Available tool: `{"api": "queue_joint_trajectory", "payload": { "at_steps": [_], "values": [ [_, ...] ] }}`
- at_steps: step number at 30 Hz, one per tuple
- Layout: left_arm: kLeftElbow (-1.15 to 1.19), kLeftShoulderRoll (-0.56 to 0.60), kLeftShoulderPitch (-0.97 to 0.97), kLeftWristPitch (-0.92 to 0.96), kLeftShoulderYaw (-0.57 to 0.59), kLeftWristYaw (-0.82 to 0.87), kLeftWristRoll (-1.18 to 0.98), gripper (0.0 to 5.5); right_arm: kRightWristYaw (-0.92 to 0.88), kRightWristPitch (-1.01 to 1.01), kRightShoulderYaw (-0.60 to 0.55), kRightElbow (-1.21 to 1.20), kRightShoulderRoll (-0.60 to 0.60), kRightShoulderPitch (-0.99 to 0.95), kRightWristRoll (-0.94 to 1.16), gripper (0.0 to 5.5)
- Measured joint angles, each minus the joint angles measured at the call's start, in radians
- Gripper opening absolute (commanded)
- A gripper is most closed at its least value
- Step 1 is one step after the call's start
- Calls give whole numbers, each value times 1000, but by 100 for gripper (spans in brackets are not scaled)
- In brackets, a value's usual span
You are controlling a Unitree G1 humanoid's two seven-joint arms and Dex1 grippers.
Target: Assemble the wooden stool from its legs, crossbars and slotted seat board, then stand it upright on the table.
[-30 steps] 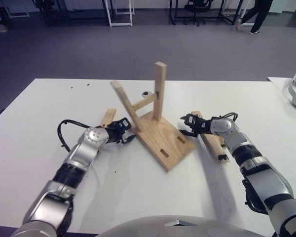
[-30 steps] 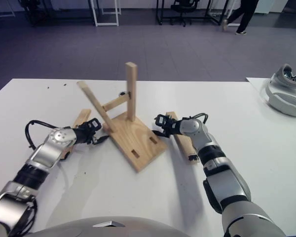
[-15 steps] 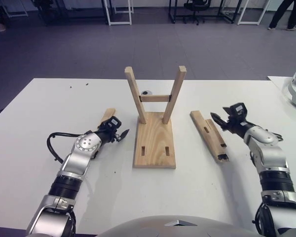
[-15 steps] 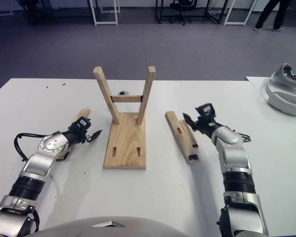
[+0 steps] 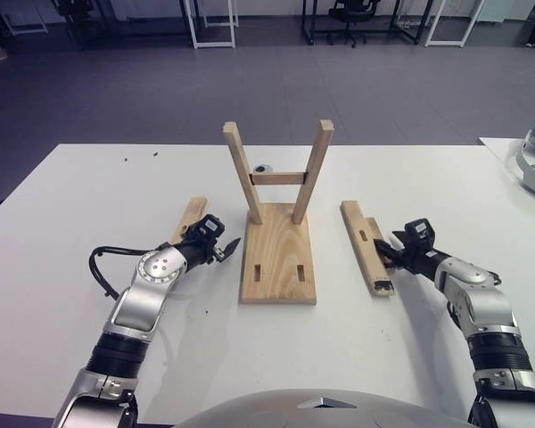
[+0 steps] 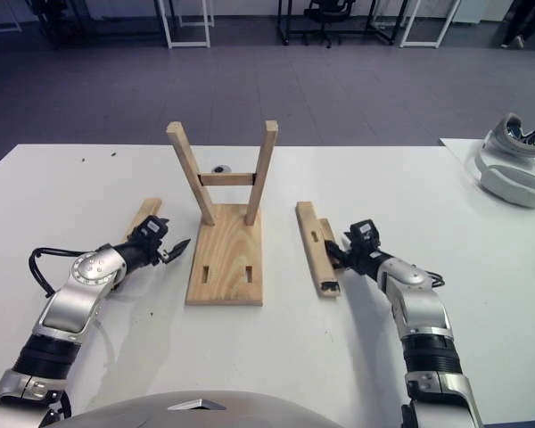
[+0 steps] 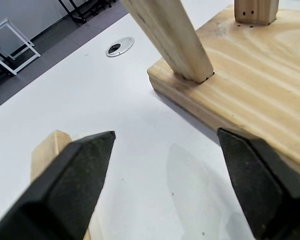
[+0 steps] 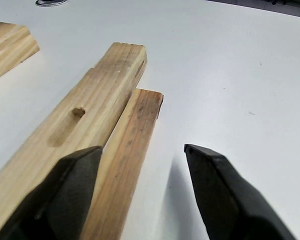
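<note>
I see the seat board flat mid-table, two legs and a crossbar standing at its far end. Left gripper gapes, holding nothing, just off its left edge. Right gripper is spread, nothing held, at the right side of a loose leg and crossbar. Wide table lies outboard of both arms.

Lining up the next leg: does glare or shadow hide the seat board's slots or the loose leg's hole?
Left eye view: seat board evenly lit, both empty slots plain, no glare. Right wrist view: loose leg evenly lit, its hole clearly outlined.
</note>
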Motion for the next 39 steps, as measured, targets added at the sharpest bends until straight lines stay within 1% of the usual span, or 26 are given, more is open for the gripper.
{"api": "queue_joint_trajectory", "payload": {
  "at_steps": [7,11,14,16,17,19,20,22,23,24,25,26,28,29,33,39],
  "values": [
    [-22,-8,25,16,-4,3,5,376,-35,69,12,-87,33,53,8,311],
    [-40,-12,33,22,-7,11,8,376,-88,128,24,-154,38,81,-1,244],
    [-109,-31,47,46,-3,16,-10,376,-109,145,23,-175,37,91,-3,177],
    [-198,-69,59,94,25,14,-94,376,-112,145,24,-174,35,89,-7,148],
    [-258,-99,62,135,49,-1,-180,376,-121,122,30,-159,28,86,-18,133],
    [-396,-197,46,221,110,-9,-426,376,-176,36,25,-92,16,68,-68,132],
    [-447,-244,2,258,153,-1,-548,376,-217,5,-6,-57,19,56,-82,132],
    [-470,-287,-92,296,256,85,-695,376,-239,-6,-68,-102,37,-18,-28,132],
    [-468,-313,-161,306,315,154,-778,376,-232,-32,-80,-196,37,-100,1,132],
    [-457,-334,-223,316,366,214,-858,358,-208,-66,-54,-306,36,-179,7,132],
    [-439,-349,-278,320,402,265,-939,342,-170,-115,13,-411,34,-237,-4,132],
    [-427,-362,-315,323,418,300,-994,325,-143,-145,79,-483,40,-259,-12,132],
    [-391,-383,-392,335,438,371,-1112,292,-98,-165,227,-605,94,-276,-11,132],
    [-377,-387,-414,340,439,398,-1148,268,-90,-166,261,-637,118,-283,-7,132],
    [-362,-387,-440,342,418,452,-1239,199,-88,-173,275,-658,147,-344,-5,132],
    [-361,-358,-429,354,380,478,-1282,102,-84,-191,284,-654,154,-349,-12,132]
  ]
}}
